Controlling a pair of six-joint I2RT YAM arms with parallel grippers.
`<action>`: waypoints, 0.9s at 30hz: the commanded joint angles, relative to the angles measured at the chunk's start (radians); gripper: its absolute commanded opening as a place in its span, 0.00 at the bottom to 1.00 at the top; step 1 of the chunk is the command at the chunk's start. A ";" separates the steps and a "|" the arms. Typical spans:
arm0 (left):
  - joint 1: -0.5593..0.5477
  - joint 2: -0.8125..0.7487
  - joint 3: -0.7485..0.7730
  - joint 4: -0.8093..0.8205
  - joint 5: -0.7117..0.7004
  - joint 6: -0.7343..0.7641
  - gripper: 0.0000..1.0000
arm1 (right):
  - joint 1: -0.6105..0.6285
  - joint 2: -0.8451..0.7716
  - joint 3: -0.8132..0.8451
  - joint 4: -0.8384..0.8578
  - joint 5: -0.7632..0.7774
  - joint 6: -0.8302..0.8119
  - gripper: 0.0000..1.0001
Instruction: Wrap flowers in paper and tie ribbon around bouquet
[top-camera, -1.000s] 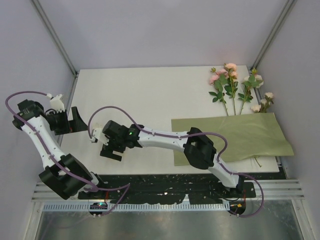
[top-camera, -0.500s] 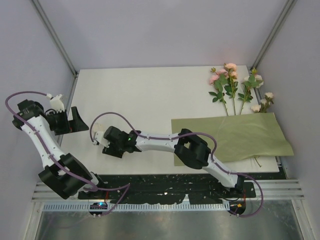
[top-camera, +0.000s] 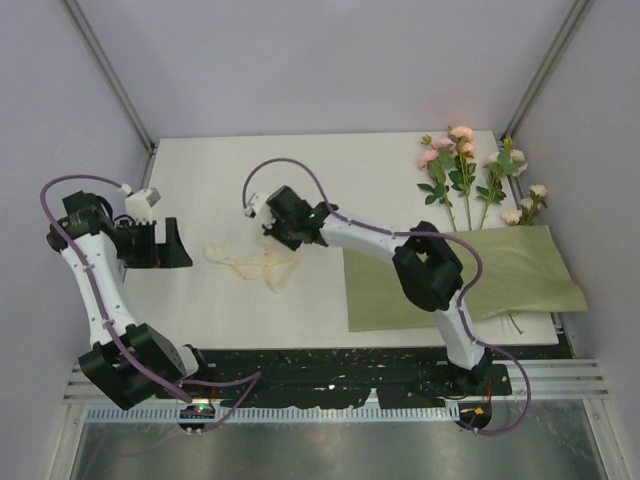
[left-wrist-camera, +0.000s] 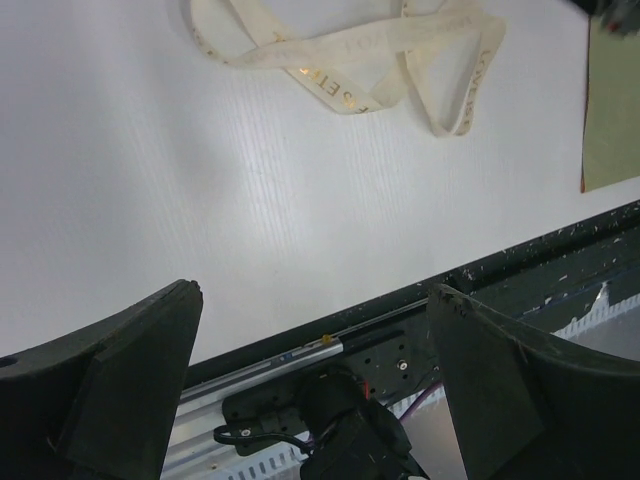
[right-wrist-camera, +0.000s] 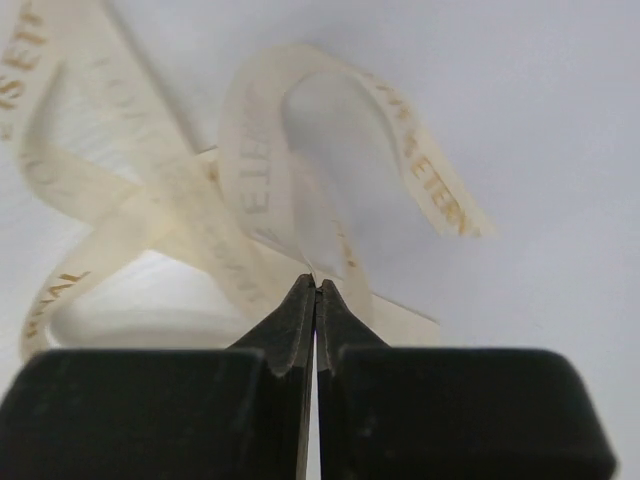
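From above, we see a white worktop (top-camera: 300, 180) with two robot arms mounted at its near edge. The right arm stretches across towards the left half, and the right gripper (top-camera: 278, 228) is down at the sheer cream ribbon (top-camera: 250, 265), which lies in loose loops near the middle of the left half. From the right wrist, we see its two black fingers pressed together, with a fold of ribbon rising from between the tips. We judge they are pinching it to spread it out on the worktop. The left gripper (top-camera: 165, 245) hangs by the left edge with its fingers wide apart and nothing between them, well clear of the ribbon. It looks ready to help once the strip is lifted. The olive-green paper (top-camera: 480, 270) lies flat along the near right part of the worktop. The flowers (top-camera: 462, 165), pink and cream roses, have their heads towards the far right corner and their stems meeting the paper's far edge. We judge they are not yet wrapped, since the sheet is unrolled.
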 joint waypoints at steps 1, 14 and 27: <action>-0.087 -0.073 -0.019 -0.028 -0.073 -0.050 1.00 | -0.168 -0.270 -0.004 0.042 0.005 0.000 0.06; -0.281 -0.035 0.043 0.106 -0.130 -0.174 1.00 | -0.509 -0.424 0.100 -0.011 -0.244 0.033 0.05; -0.276 0.005 0.064 0.091 -0.088 -0.213 1.00 | -0.176 -0.248 -0.008 0.054 -0.449 0.098 0.05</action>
